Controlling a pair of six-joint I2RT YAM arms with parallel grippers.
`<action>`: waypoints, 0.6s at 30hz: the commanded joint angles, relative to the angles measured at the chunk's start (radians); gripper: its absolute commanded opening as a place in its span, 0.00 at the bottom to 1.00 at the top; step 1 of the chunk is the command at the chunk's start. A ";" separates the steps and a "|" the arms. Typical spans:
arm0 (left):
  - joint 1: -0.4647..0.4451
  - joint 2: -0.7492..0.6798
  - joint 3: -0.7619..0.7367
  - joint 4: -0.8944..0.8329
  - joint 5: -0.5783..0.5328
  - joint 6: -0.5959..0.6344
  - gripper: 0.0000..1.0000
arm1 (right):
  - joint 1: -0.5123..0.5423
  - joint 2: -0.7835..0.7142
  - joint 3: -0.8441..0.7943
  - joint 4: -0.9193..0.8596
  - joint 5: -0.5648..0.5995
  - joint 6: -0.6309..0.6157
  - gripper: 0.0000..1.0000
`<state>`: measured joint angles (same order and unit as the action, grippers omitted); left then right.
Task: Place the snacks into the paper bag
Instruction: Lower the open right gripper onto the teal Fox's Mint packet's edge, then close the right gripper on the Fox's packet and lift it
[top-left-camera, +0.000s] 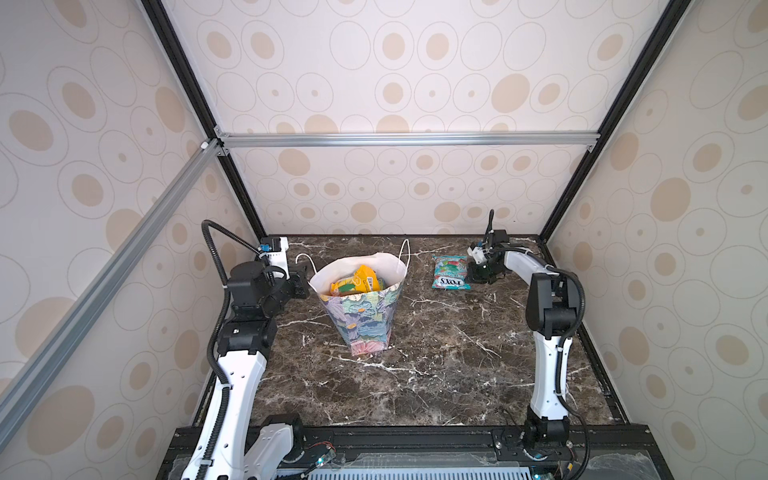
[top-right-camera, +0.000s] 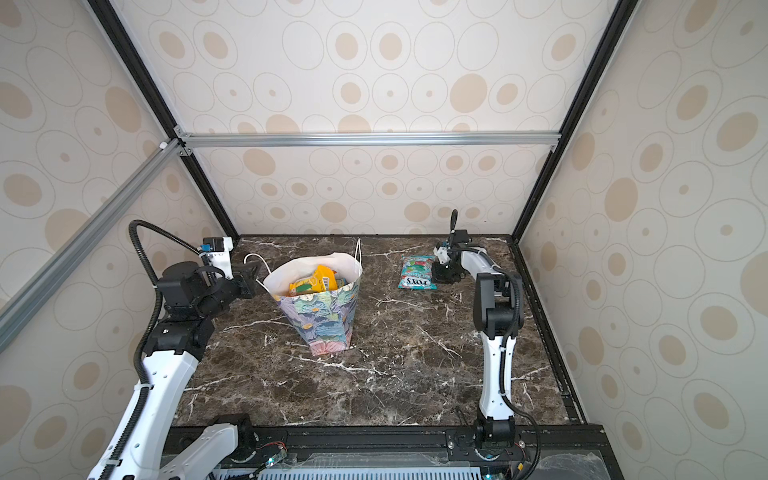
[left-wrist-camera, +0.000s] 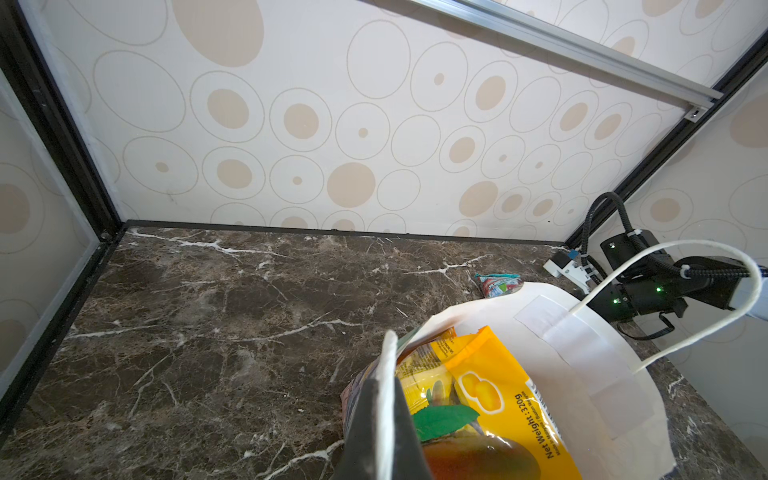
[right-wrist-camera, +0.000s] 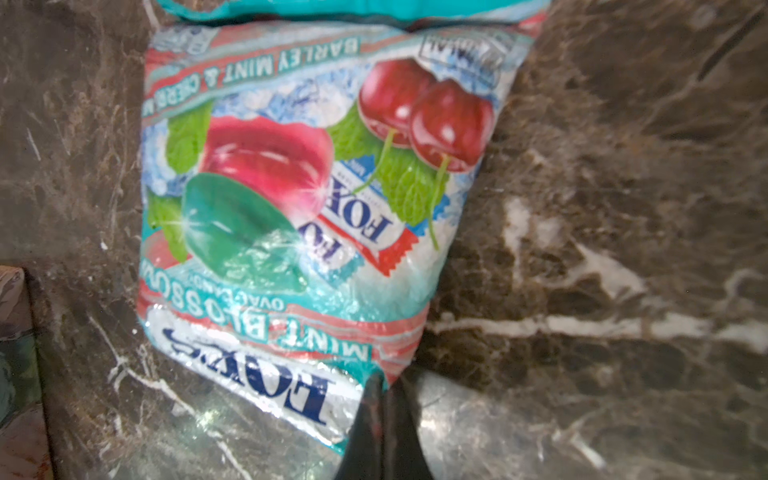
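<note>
Nearest me the marble table (top-left-camera: 436, 374) is bare, so there is open room in front of the paper bag (top-left-camera: 365, 320) and to its right. The bag stands upright near the middle with its mouth wide. My left gripper (left-wrist-camera: 386, 374) is clamped on the rim at the bag's left side. I judge that hold keeps the mouth spread and stops the bag tipping as things drop in. A yellow packet (left-wrist-camera: 490, 395) and others lie inside, riding high toward the rim, so spare room in there looks short. A cord handle (left-wrist-camera: 602, 289) arches over the far side of the mouth and could snag.

Farther back and to the right, the teal packet (right-wrist-camera: 299, 199) lies flat on the table, well apart from the bag. It is the only one I see outside. My right gripper (right-wrist-camera: 380, 395) is closed on its corner beside the FOX'S lettering. That is a thin pinch at the edge, and I think it may slip on the glossy film. The back wall (top-left-camera: 395, 199) is close behind it, so the free way out is up and across toward the bag.
</note>
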<state>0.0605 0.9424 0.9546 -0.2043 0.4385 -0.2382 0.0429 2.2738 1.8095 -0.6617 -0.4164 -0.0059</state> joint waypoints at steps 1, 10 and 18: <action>-0.002 -0.022 0.047 0.009 -0.009 0.027 0.00 | -0.002 -0.085 -0.025 0.038 -0.059 0.033 0.00; -0.003 -0.034 0.043 0.006 -0.013 0.030 0.00 | 0.000 -0.201 -0.083 0.072 -0.108 0.087 0.00; -0.002 -0.034 0.042 0.012 -0.010 0.027 0.00 | 0.008 -0.318 -0.130 0.115 -0.136 0.118 0.00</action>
<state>0.0605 0.9264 0.9546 -0.2188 0.4358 -0.2375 0.0452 2.0193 1.6821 -0.5808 -0.5224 0.0978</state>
